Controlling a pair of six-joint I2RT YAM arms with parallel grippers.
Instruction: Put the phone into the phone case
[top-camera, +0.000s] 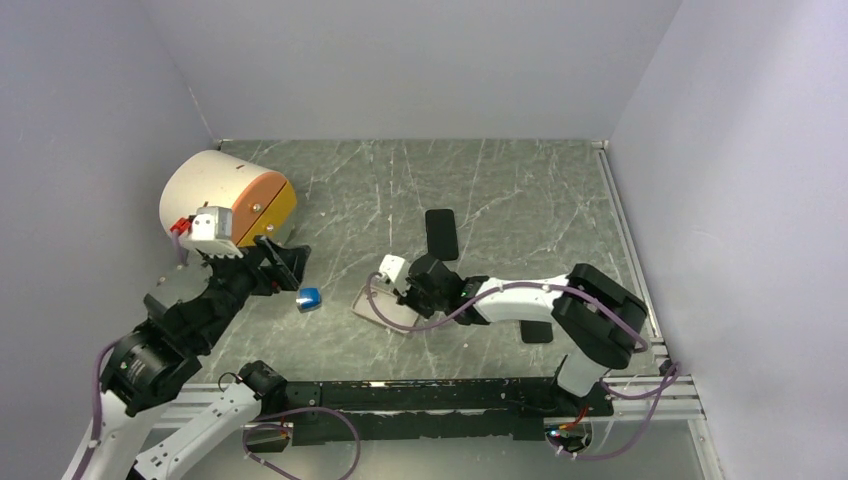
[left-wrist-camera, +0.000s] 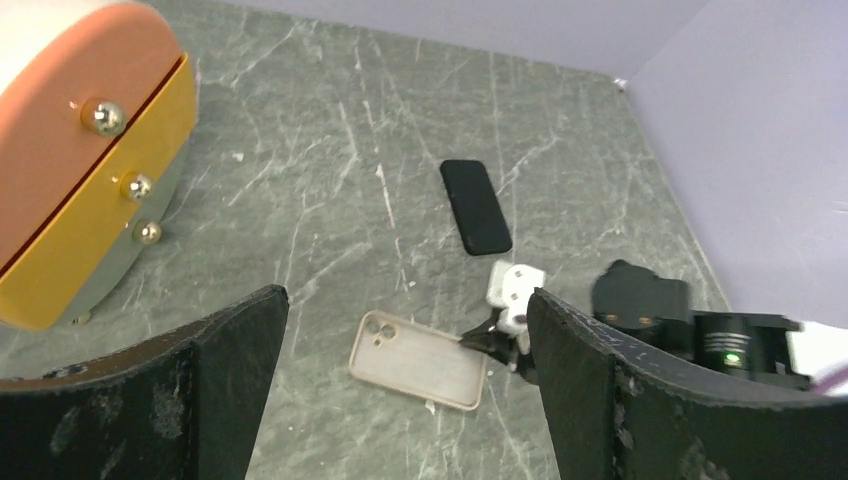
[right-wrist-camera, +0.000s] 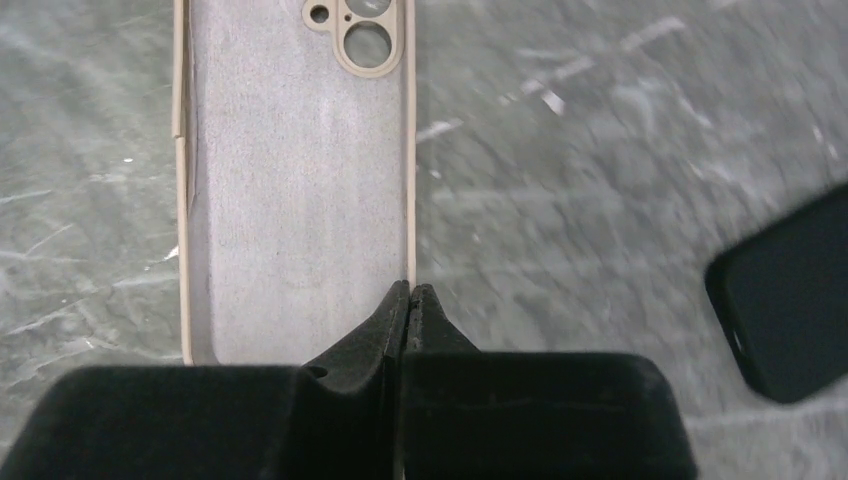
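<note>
Right tool (right-wrist-camera: 410, 292) pinching phone case (right-wrist-camera: 300, 200) rim, visible from wrist and top views

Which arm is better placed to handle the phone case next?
Right. The right gripper is shut on the phone case rim; the left gripper hangs open near the round drawer unit, apart from it.

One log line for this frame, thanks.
left gripper open | right gripper shut on phone case rim | phone on table, uncased
</note>
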